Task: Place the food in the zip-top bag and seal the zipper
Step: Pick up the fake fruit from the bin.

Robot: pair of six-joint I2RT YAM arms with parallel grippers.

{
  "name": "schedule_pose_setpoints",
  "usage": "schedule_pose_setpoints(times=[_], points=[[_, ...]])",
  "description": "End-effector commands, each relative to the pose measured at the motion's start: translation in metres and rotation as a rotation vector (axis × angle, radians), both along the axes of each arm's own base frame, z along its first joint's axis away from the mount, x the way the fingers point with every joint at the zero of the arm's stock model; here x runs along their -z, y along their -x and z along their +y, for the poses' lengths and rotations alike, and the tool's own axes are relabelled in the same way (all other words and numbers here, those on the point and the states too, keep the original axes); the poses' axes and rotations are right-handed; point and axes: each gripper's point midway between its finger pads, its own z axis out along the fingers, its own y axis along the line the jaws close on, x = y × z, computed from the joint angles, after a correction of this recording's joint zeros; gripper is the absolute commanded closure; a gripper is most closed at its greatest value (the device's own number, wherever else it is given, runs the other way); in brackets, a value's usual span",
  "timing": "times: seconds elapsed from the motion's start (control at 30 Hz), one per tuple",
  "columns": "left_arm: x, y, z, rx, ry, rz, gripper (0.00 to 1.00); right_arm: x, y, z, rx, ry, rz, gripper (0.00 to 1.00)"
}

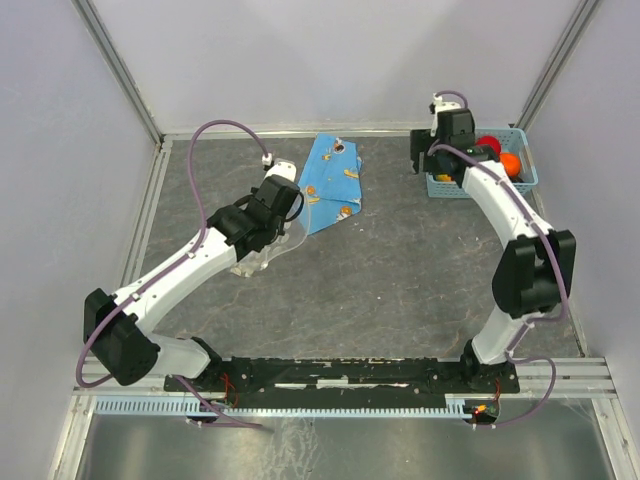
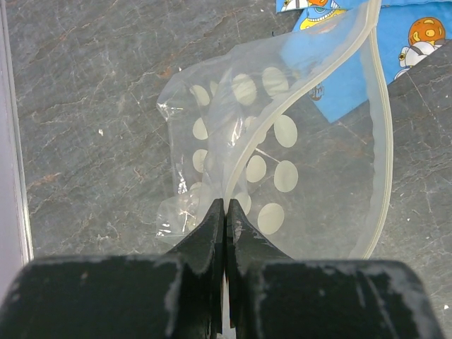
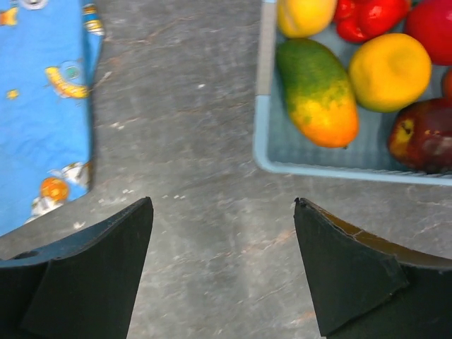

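Clear zip-top bag [image 2: 282,176] pinched in L gripper [image 2: 225,205], fruits [image 3: 390,70] in basket [image 3: 263,106], R gripper [image 3: 223,201] agape, empty

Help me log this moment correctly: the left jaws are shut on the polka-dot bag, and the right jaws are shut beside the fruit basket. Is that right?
Not quite: the right jaws stand wide open and empty, as the right wrist view shows. They are beside the fruit basket, and the left jaws are shut on the polka-dot bag.
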Motion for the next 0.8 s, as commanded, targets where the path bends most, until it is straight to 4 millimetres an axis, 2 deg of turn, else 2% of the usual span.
schedule_pose_setpoints(times=[0.0,0.03,0.3,0.47,0.6,0.77], points=[[-0.013,-0.005,-0.001,0.015,0.035,-0.045,0.97,-0.001,-0.027,-0.023,-0.051,0.001,0.015,0.12],[-0.013,-0.006,-0.001,0.014,0.033,-0.044,0.97,0.007,-0.031,-0.029,-0.063,0.02,0.037,0.12],[-0.009,-0.005,-0.007,0.042,0.054,-0.021,0.97,0.035,-0.068,-0.064,-0.123,0.038,0.065,0.12],[-0.007,-0.005,-0.009,0.054,0.057,-0.01,0.97,0.053,-0.086,-0.085,-0.12,0.013,0.095,0.18],[-0.005,-0.005,-0.009,0.056,0.058,-0.004,0.97,0.071,-0.095,-0.09,-0.129,-0.038,0.11,0.23],[-0.001,-0.007,-0.009,0.056,0.05,0.007,0.97,0.094,-0.104,-0.093,-0.144,-0.046,0.137,0.22]])
